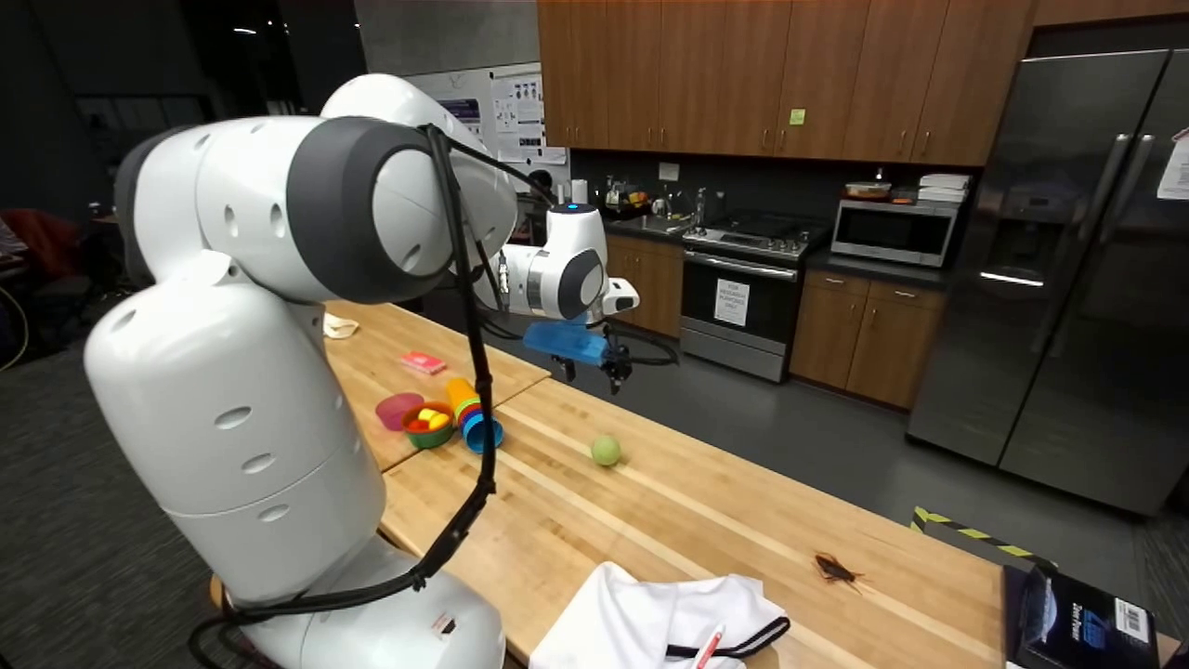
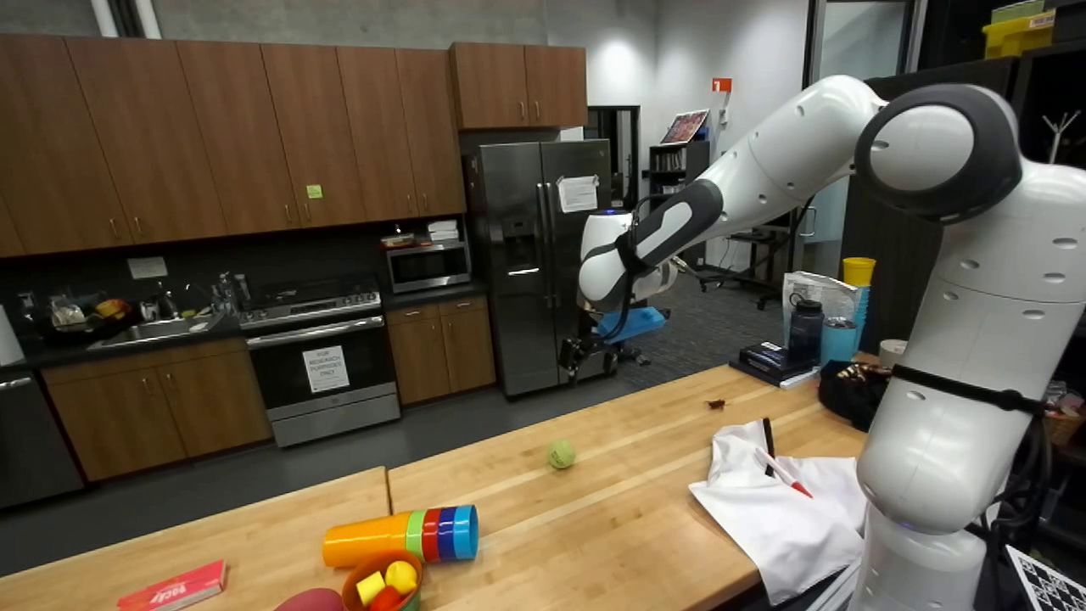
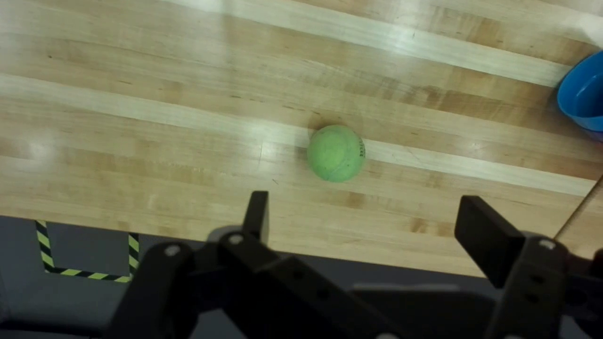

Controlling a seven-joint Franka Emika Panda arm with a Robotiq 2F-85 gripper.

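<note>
Black jaws: spread wide, in the air near the edge of the light-brown wooden table (image 1: 692, 520).
Round green felt tennis ball (image 3: 336, 153): rests on this table, lower than the jaws and apart from them.
Stack of round multicoloured plastic cups (image 2: 403, 536): lies sideways on the same table.
</note>
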